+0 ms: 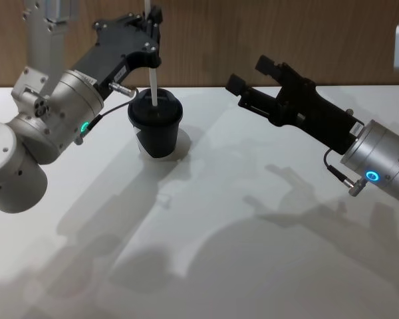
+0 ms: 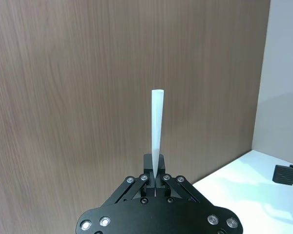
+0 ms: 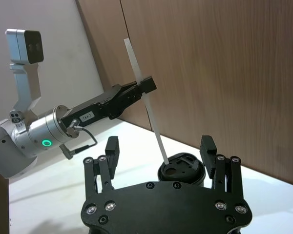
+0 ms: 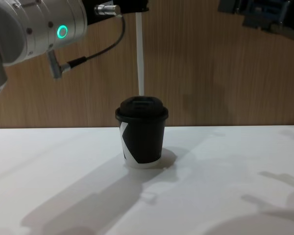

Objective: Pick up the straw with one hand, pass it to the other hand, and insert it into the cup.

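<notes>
Upright straw (image 1: 153, 83), tight in left gripper (image 1: 153, 36), tip at lid (image 1: 167, 110) of cup (image 1: 161, 137); right gripper (image 1: 248, 74) spread.

White matte tabletop (image 1: 266, 219) noted, smooth and unevenly lit. Broad soft grey shadows (image 1: 206, 266) are cast across its near half. The back wall (image 4: 220, 73) is clad in brown wood-grain panelling and is met directly by the tabletop's far edge. A plain pale grey wall (image 2: 283, 73) is joined to the panelling at a corner.
</notes>
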